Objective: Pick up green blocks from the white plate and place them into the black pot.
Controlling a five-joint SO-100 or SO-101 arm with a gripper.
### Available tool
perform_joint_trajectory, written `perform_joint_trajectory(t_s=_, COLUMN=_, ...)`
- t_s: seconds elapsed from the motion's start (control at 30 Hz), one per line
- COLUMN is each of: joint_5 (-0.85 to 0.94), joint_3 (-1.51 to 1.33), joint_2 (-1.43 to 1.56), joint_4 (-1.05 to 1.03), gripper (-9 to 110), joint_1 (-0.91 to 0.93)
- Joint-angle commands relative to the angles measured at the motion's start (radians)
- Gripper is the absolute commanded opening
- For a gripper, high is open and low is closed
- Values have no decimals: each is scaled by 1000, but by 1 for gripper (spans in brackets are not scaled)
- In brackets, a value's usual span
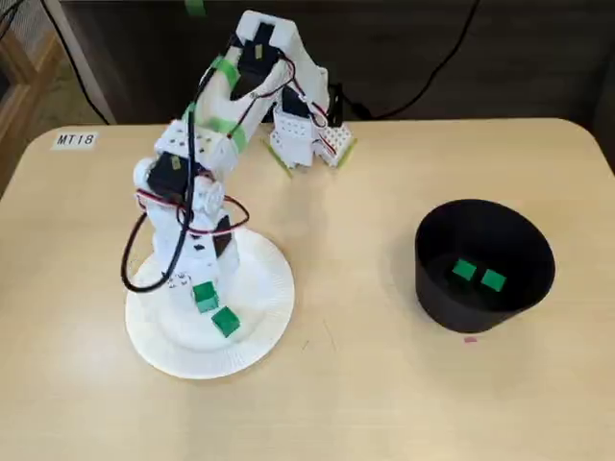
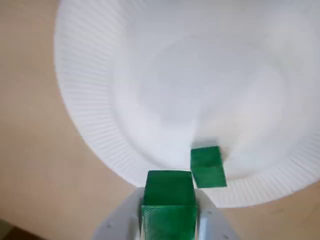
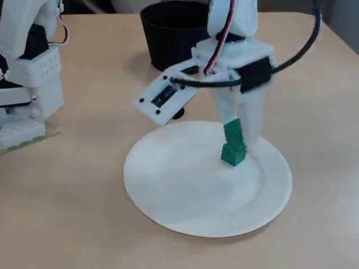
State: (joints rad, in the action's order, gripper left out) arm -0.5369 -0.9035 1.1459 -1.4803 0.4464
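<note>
Right now a green block [image 2: 169,189] is sitting between the two white fingers [image 2: 209,224] of the end effector [image 2: 169,220], which is pinching it from both sides in the wrist view. In a fixed view from the side, the pinched block is hanging low over the white plate [image 3: 168,196]. Whether its underside is touching the plate cannot be told. The other green block [image 2: 207,167] is lying flat on the plate just beside the pinched one, near the ribbed rim, and the two are looking almost stacked from the side. In the fixed view from above, both are showing toward the near part of the plate.

The plate is resting on the left part of the pale wooden tabletop [image 1: 365,384] in that view. Well apart from it, on the right, the black pot [image 1: 442,307] is standing upright, and two green blocks [image 1: 464,271] are lying side by side on its bottom.

The white arm [image 1: 207,154] is bending down over the plate from its base at the far edge of the tabletop, with black and red cables [image 1: 135,259] looping beside it. A small label [image 1: 75,140] is sticking to the far left corner.
</note>
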Motion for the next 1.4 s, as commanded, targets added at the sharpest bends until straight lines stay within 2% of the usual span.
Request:
perform_joint_trajectory(t_s=0.0, joint_5=164, joint_3=184, joint_2=158, joint_4=23, gripper=-2, joint_1=-54)
perform_joint_trajectory(t_s=0.1, joint_5=359, joint_3=215, joint_2=264, joint_4=69, gripper=-2, joint_1=-183)
perform_joint_trajectory(t_s=0.23, joint_5=606, joint_3=199, joint_2=376, joint_4=67, gripper=-2, joint_1=-442)
perform_joint_trajectory(t_s=0.33, joint_5=698, joint_3=107, joint_2=454, joint_4=143, gripper=-2, joint_1=-660)
perform_joint_trajectory(t_s=0.5, joint_5=653, joint_3=-486, joint_2=767, joint_4=535, gripper=-2, joint_1=-894)
perform_joint_trajectory(t_s=0.7, joint_5=644, joint_3=-959, joint_2=879, joint_4=827, gripper=-2, joint_1=-1068)
perform_joint_trajectory(t_s=0.87, joint_5=637, joint_3=-1170, joint_2=873, joint_4=966, gripper=-2, joint_1=-1143)
perform_joint_trajectory(t_s=1.07, joint_5=629, joint_3=-1203, joint_2=859, joint_4=960, gripper=-2, joint_1=-1158)
perform_joint_trajectory(t_s=1.1, joint_5=630, joint_3=-1203, joint_2=859, joint_4=951, gripper=3, joint_1=-1158)
perform_joint_trajectory(t_s=1.17, joint_5=658, joint_3=-1203, joint_2=870, joint_4=923, gripper=29, joint_1=-1152)
perform_joint_trajectory(t_s=1.2, joint_5=663, joint_3=-1203, joint_2=876, joint_4=911, gripper=35, joint_1=-1146)
perform_joint_trajectory(t_s=1.27, joint_5=666, joint_3=-1203, joint_2=896, joint_4=885, gripper=40, joint_1=-1127)
perform_joint_trajectory(t_s=1.37, joint_5=666, joint_3=-1195, joint_2=916, joint_4=867, gripper=39, joint_1=-1097)
